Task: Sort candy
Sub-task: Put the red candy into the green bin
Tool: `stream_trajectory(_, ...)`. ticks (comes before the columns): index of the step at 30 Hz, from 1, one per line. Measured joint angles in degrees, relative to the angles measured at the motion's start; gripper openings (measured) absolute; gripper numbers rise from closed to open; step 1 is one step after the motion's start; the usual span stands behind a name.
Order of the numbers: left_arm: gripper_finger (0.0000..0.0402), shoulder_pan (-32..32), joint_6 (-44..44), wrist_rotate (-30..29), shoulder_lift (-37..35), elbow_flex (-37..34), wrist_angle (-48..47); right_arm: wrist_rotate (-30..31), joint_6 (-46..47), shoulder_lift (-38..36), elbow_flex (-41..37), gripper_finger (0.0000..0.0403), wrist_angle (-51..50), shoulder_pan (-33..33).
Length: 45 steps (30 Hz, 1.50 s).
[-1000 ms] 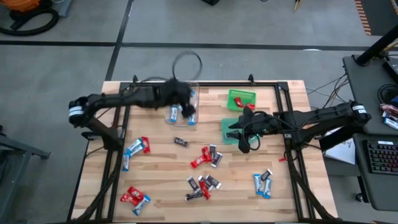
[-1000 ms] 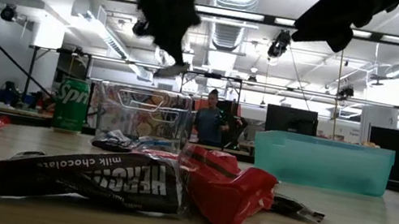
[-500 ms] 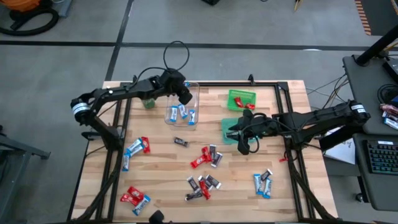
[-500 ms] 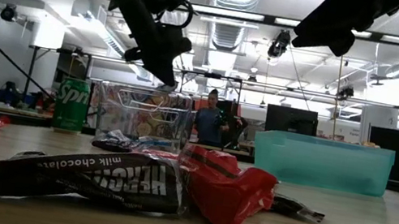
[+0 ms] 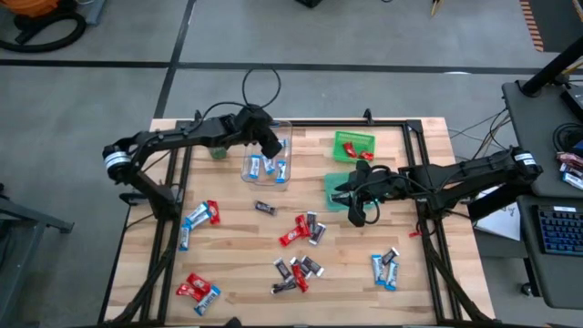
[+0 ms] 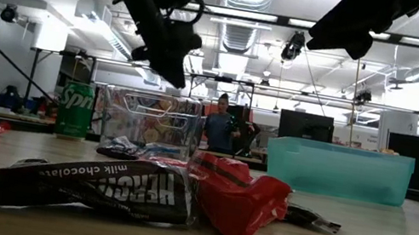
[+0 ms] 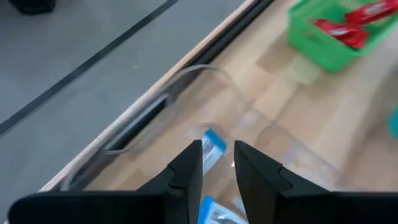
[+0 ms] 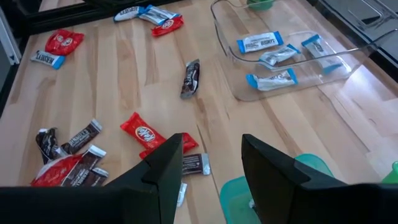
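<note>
Clear bin (image 5: 270, 155) holds four blue candies (image 5: 267, 165); beside it, the green bin (image 5: 353, 146) holds red ones. I see both grippers' jaws parted, empty.

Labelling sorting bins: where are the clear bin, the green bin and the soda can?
clear bin (image 8: 348, 59), right wrist view, far wall.
green bin (image 5: 342, 146), high view, rim.
soda can (image 6: 75, 111), low view, label.

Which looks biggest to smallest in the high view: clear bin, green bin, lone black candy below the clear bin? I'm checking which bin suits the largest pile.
1. Clear bin, largest.
2. Green bin, clearly smaller.
3. Lone black candy, smallest by far.
</note>
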Motion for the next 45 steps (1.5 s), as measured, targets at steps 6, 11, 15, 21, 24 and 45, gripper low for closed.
stream_trajectory(6,0.0075,-7.8,-4.5,0.0,-3.4,1.1,-7.2,0.0,0.0,0.0,-0.1,0.0153,-0.2,0.0)
stream_trajectory(11,0.0074,-17.8,-10.9,-0.2,-5.1,1.6,-15.2,0.0,0.0,0.0,-0.1,0.0153,-0.1,0.0)
stream_trajectory(15,0.0074,-27.0,-16.7,-3.3,-5.4,1.6,-19.5,0.0,0.0,0.0,-0.1,0.0153,0.0,0.0)
stream_trajectory(21,0.0074,-38.1,-27.8,-5.2,-5.4,1.6,-24.6,0.0,0.9,0.0,-0.1,0.0153,0.1,0.0)
stream_trajectory(24,0.0074,-43.1,-28.8,-5.2,-5.4,1.6,-24.8,0.0,1.1,0.0,-0.1,0.0153,0.1,0.0)
stream_trajectory(45,0.0104,-56.9,-24.9,-29.6,12.9,1.4,1.9,-0.2,0.2,0.0,-0.2,0.0153,0.0,0.2)
